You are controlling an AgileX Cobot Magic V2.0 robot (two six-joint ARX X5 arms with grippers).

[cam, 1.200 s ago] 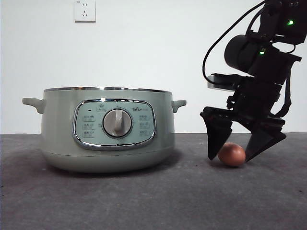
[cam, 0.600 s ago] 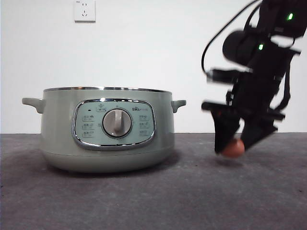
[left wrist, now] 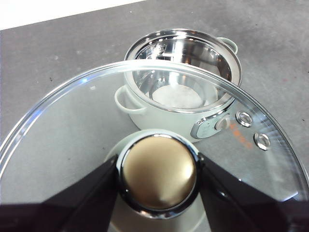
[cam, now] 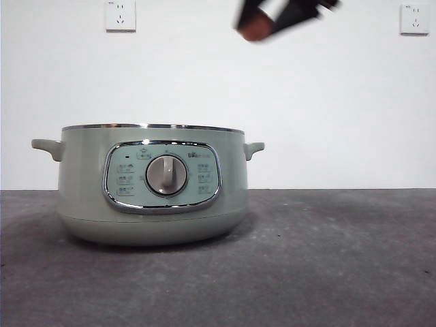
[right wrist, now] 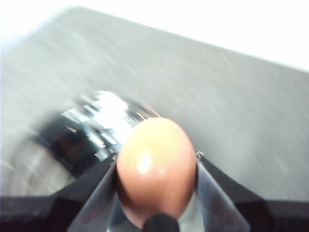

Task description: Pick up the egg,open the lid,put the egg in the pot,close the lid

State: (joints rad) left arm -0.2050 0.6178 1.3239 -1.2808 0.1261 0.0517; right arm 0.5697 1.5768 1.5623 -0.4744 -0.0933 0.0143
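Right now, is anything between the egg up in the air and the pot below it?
Nothing: in the front view only bare wall separates the egg from the pot, whose lid the left fingers hold away.

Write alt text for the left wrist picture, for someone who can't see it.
The left hand grips the knob of the clear glass lid, holding it in the air above the table. Through and beyond the glass sits the pot, open, its shiny steel inside empty, on a dark grey table.

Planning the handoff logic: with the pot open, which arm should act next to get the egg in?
Right. Its claw is shut on the egg, high above the open pot. The left claw is occupied, holding the glass lid by its knob off the pot.
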